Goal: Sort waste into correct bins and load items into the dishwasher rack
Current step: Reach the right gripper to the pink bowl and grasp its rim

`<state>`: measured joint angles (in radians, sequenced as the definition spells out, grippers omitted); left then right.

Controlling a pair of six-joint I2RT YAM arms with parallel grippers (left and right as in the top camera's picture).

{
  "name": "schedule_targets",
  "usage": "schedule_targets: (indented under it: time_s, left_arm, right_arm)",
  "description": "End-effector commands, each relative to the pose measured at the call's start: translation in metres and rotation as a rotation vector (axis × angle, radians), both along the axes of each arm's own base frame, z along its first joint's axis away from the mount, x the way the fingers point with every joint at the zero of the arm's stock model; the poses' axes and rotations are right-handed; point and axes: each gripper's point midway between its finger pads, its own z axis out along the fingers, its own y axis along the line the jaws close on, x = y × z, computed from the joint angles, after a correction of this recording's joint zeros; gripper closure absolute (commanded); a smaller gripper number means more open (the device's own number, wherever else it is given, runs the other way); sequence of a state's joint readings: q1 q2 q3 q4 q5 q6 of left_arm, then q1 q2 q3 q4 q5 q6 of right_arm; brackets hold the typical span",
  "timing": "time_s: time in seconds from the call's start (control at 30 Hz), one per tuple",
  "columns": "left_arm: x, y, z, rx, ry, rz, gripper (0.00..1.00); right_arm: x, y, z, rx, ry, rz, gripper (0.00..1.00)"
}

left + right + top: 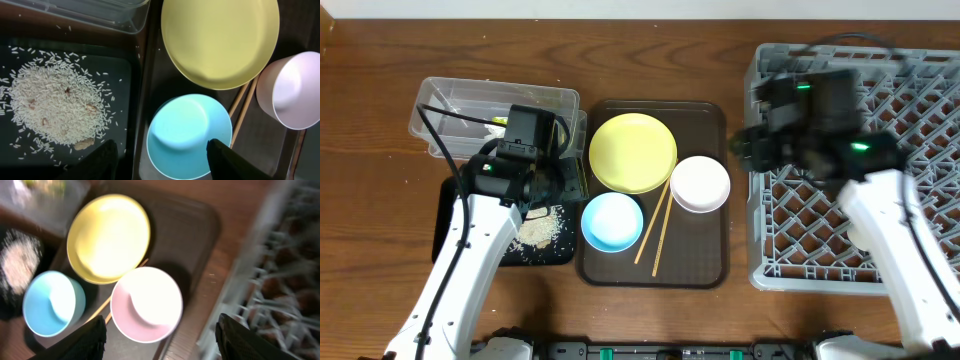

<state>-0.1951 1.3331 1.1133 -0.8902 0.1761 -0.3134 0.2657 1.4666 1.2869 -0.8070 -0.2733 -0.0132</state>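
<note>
Left jaws released, empty, hanging near the blue bowl (189, 135), beside the rice (55, 107) heaped on the black tray (120, 75). Right jaws also spread, nothing held, near the rack's (920, 110) left edge, with the white bowl (146, 304) below. We see the plate (633, 152), both bowls and the chopsticks (655, 232) on the brown tray (705, 265). Clear tub (470, 105) behind the black tray. Brown wooden surface (370, 200) fills the view.

Glossy yellow plate (633, 152), clear plastic tub (470, 105), wood-grain table (380, 70).
</note>
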Motion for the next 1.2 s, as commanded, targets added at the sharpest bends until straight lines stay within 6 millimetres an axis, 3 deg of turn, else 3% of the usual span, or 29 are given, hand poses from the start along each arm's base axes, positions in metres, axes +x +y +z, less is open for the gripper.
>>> schedule_targets:
  time_s: [0.0,0.13,0.3,0.47,0.63,0.83,1.03,1.17]
  left_arm:
    - [0.000,0.003,0.002,0.014,-0.009,-0.002,0.40]
    - [0.000,0.003,0.002,0.014,-0.009,-0.002,0.39]
    - [0.000,0.003,0.002,0.014,-0.009,-0.002,0.39]
    - [0.000,0.003,0.002,0.014,-0.009,-0.002,0.39]
    - [0.000,0.003,0.002,0.014,-0.009,-0.002,0.39]
    - [0.000,0.003,0.002,0.013,-0.009,-0.002,0.39]
    - [0.000,0.003,0.002,0.014,-0.009,-0.002,0.39]
    - [0.000,0.003,0.002,0.014,-0.009,-0.002,0.39]
  right_arm:
    - [0.006,0.007,-0.024,-0.123,0.009,0.019,0.32]
    - [0.009,0.020,-0.061,-0.173,0.081,0.048,0.36]
    - [0.016,0.026,-0.100,-0.192,0.155,0.037,0.49]
    - [0.018,0.024,-0.133,-0.225,0.218,0.026,0.53]
    - [0.018,0.016,-0.158,-0.285,0.260,0.011,0.68]
    - [0.021,0.010,-0.164,-0.320,0.259,-0.010,0.82]
    - [0.023,0.009,-0.160,-0.322,0.252,-0.034,0.77]
    - [0.027,0.017,-0.139,-0.274,0.222,-0.017,0.75]
